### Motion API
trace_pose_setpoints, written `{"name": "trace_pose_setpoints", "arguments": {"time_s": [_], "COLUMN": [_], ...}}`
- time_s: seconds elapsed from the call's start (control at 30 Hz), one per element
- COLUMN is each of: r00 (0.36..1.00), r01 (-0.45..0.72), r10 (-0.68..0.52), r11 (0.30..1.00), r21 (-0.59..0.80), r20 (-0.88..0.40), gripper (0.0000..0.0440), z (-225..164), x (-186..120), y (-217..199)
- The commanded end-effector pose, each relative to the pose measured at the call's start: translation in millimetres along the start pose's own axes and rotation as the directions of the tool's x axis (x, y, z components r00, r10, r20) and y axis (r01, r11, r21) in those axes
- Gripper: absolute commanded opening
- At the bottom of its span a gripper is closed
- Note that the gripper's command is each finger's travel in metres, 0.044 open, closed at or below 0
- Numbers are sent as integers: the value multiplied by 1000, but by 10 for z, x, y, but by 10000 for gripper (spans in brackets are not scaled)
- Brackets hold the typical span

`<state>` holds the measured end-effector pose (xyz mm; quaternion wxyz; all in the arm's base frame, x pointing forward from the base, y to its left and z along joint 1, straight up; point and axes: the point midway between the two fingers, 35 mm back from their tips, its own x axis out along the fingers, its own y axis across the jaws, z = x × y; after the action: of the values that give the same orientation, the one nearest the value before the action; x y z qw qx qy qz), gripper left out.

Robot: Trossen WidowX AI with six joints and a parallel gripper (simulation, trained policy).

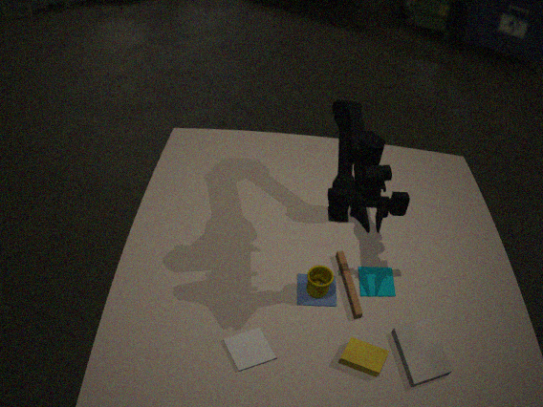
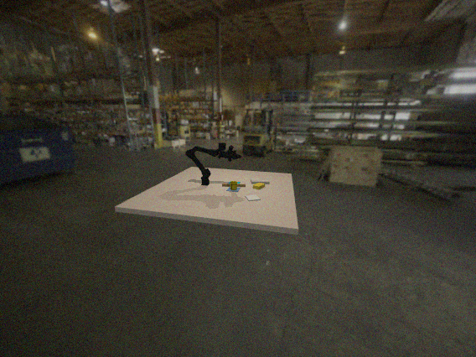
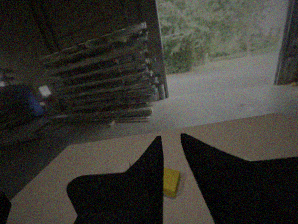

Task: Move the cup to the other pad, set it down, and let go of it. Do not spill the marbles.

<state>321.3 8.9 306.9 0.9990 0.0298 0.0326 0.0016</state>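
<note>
A yellow cup point(image 1: 319, 283) point(image 2: 234, 185) stands upright on the blue pad point(image 1: 302, 299). Its inside is dark, and I cannot make out separate marbles; none show on the table. The cyan pad point(image 1: 388, 289) lies to the right in the top view, past a wooden bar, with arm shadow on it and no cup. My gripper point(image 1: 373, 230) point(image 2: 240, 157) point(image 3: 170, 138) is high above the table, on the arm's side of the cyan pad and away from the cup. Its fingers are nearly together, with a narrow gap and nothing between them.
The wooden bar point(image 1: 350, 286) point(image 2: 241, 185) lies between the pads. A yellow block point(image 1: 364, 355) point(image 2: 259, 185) point(image 3: 171, 181), a grey slab point(image 1: 424, 357) point(image 2: 261, 182) and a pale tile point(image 1: 249, 350) point(image 2: 252, 198) lie farther from the arm.
</note>
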Motion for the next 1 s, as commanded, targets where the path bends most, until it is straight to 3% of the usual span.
{"name": "trace_pose_setpoints", "arguments": {"time_s": [0.0, 0.33, 0.97], "r00": [998, 979, 879], "r01": [-14, -50, -22], "r10": [15, 64, 85], "r11": [1000, 996, 990], "r21": [23, 78, 140], "r20": [-53, -195, -468], "gripper": [55, 107, 97], "z": [-56, -180, -413], "x": [26, 85, 138], "y": [65, 248, 458]}}
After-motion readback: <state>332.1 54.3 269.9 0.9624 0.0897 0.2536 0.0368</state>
